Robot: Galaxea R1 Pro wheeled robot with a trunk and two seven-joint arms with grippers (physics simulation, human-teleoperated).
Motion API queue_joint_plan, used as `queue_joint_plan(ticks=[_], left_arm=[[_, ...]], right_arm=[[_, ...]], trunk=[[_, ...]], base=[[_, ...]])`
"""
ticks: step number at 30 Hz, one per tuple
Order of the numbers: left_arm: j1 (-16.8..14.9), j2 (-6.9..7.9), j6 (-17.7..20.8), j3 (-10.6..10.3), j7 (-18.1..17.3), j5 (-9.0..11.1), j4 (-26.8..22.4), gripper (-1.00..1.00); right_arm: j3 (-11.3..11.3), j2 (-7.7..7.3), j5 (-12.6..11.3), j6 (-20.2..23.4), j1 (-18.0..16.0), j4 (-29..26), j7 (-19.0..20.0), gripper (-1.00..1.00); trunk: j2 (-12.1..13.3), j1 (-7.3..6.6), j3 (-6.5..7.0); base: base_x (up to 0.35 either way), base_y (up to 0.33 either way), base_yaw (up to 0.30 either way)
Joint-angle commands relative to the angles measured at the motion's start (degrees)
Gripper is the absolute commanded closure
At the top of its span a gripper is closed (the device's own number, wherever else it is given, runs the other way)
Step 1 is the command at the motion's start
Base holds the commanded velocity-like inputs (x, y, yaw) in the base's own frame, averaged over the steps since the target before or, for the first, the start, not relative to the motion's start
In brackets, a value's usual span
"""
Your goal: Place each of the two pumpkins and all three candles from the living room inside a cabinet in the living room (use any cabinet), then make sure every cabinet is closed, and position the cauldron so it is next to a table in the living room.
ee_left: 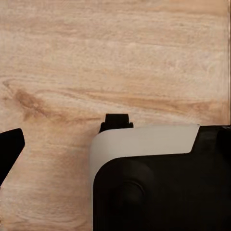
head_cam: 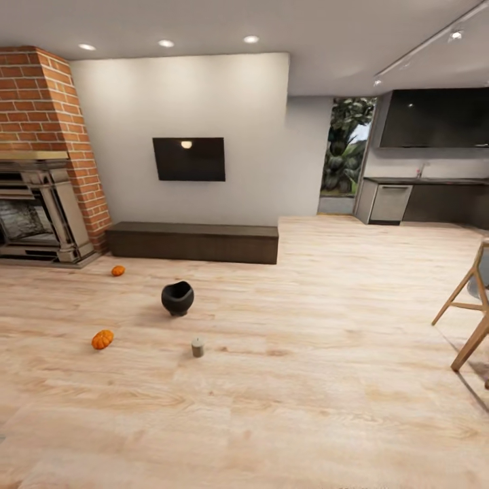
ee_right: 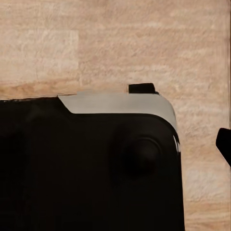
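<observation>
Nearest me on the floor [head_cam: 305,407] stands a candle [head_cam: 197,347], to the right of a pumpkin [head_cam: 102,339] and the cauldron [head_cam: 177,297]; the cabinet [head_cam: 193,242] is shut. My claws are open and empty. Next: drive closer.

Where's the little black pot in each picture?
Head view: the cauldron stands on the wooden floor, left of centre, in front of the long dark cabinet.
Left wrist view: bare wooden floor beyond the robot's black-and-white casing.
Right wrist view: wooden floor beyond the same kind of casing.
Shared landmark: the pale wooden floor.
</observation>
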Motion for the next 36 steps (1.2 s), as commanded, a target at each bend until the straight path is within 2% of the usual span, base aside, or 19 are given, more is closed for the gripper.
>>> queue_joint_plan(ticks=[1,4,7,11,13,17,26,29,31,36], left_arm=[[-0.7,0.1,3.5,0.1,0.0,0.1,-1.9,-1.0],[-3.6,0.25,11.4,0.3,0.0,0.3,-7.1,-1.0],[-5.8,-0.19,15.8,0.3,0.1,0.4,-13.0,-1.0],[-7.5,-0.5,21.0,0.4,0.2,0.6,-19.4,-1.0],[-10.1,-0.47,24.7,0.4,0.3,0.6,-20.8,-1.0],[-13.9,-0.22,26.5,0.4,0.5,0.5,-21.3,-1.0],[-18.8,0.17,26.7,0.4,0.6,0.5,-21.9,-1.0],[-21.4,0.62,26.9,0.6,2.3,0.5,-22.1,-1.0],[-22.8,0.83,27.0,1.7,3.2,0.6,-22.1,-1.0],[-23.4,0.9,27.0,3.2,3.3,0.6,-22.3,-1.0]], right_arm=[[-0.2,-0.01,-0.8,1.9,0.0,-2.6,0.4,-1.0],[-0.2,-0.03,-1.2,9.9,0.0,-12.3,0.3,-1.0],[-0.2,-0.03,-1.3,19.1,-0.1,-23.7,0.2,-1.0],[-0.2,-0.03,-1.3,25.1,-1.7,-32.8,-0.1,-1.0],[-0.2,-0.01,-1.3,26.3,-3.5,-35.2,-0.3,-1.0],[-0.2,-0.03,-1.1,26.9,-6.8,-36.2,-0.3,-1.0],[-0.2,-0.12,-1.2,26.4,-7.5,-35.6,-0.3,-1.0],[-0.2,-0.12,-1.3,26.0,-7.5,-35.4,-0.3,-1.0],[-0.2,-0.12,-1.3,25.9,-7.5,-35.4,-0.3,-1.0],[-0.1,-0.06,-1.3,25.2,-7.5,-35.5,0.2,-1.0]], trunk=[[0.0,0.01,-0.12],[0.0,0.01,-0.3],[0.0,0.01,-0.51],[0.0,0.01,-0.83],[0.0,0.01,-0.99],[0.0,0.01,-1.33],[0.0,0.01,-2.1],[0.0,0.01,-2.36],[0.0,0.01,-2.53],[0.0,0.01,-2.96]], base=[[0.081,-0.14,-0.25],[0.035,-0.064,-0.239],[0.009,-0.016,-0.209],[0.002,-0.003,-0.174],[0.0,-0.001,-0.161],[0.0,0.0,-0.153],[0.0,0.0,-0.146],[0.0,0.0,-0.145],[0.0,0.0,-0.145],[0.001,0.0,-0.144]])
